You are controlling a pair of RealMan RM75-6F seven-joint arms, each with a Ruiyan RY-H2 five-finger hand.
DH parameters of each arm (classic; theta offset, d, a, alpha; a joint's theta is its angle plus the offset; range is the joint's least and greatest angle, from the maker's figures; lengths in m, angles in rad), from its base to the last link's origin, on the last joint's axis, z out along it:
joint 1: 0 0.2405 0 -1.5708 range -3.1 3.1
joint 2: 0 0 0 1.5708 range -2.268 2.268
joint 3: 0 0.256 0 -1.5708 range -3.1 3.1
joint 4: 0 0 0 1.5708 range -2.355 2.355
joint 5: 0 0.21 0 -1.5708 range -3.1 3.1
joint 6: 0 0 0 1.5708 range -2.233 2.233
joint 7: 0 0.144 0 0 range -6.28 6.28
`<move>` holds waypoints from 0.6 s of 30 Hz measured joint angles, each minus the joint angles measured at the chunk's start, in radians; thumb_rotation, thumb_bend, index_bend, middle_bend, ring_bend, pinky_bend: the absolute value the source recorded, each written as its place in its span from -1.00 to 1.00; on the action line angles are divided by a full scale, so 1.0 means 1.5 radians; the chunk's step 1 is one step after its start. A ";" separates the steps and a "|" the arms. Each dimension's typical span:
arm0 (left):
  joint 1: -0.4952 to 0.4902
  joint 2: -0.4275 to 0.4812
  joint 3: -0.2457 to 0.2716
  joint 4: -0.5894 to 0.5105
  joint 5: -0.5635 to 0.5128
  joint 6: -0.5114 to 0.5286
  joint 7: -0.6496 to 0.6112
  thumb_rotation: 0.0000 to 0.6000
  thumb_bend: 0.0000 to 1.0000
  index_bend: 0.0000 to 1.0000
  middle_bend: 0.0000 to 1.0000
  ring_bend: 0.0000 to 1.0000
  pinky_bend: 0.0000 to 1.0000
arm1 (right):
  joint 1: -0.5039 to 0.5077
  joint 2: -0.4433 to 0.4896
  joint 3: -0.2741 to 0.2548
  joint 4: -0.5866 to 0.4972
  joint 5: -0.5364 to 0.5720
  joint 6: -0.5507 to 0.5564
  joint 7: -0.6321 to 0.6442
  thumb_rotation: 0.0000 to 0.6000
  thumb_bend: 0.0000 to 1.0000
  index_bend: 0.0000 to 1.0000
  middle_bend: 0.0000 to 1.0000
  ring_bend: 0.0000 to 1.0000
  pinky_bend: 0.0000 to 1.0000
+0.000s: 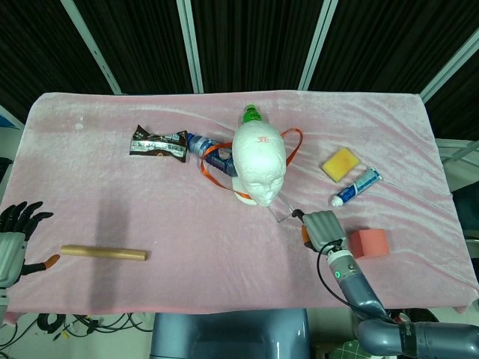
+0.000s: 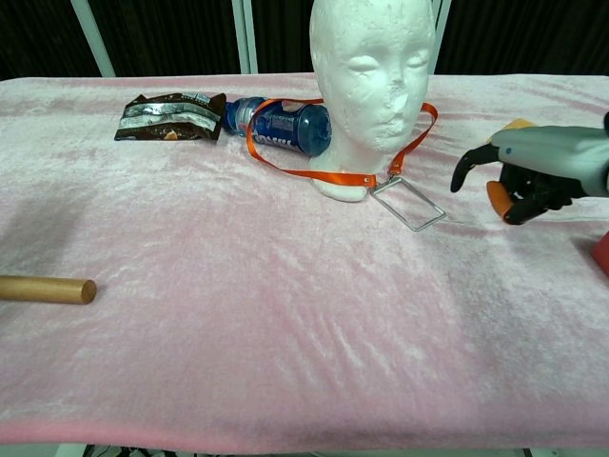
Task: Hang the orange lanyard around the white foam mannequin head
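- One foam head (image 1: 257, 166) is seen.
- One orange lanyard (image 2: 314, 174) is seen, with one clear badge holder (image 2: 408, 203) on it.
- One blue bottle (image 2: 281, 125) is counted.
- One snack wrapper (image 1: 158, 144) is counted.
- One wooden rod (image 1: 103, 253) is seen.
- One yellow sponge (image 1: 340, 164) is seen.
- One toothpaste tube (image 1: 357, 186) is counted.
- One red block (image 1: 370, 243) is counted.
- Two hands are seen: left hand (image 1: 13, 239) and right hand (image 1: 323, 229).
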 measured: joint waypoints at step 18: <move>0.011 -0.011 -0.033 0.011 -0.017 -0.014 0.004 1.00 -0.91 -0.55 -0.78 -1.00 -1.00 | 0.085 -0.111 0.033 0.060 0.136 0.024 -0.096 1.00 0.71 -0.55 0.86 0.82 0.63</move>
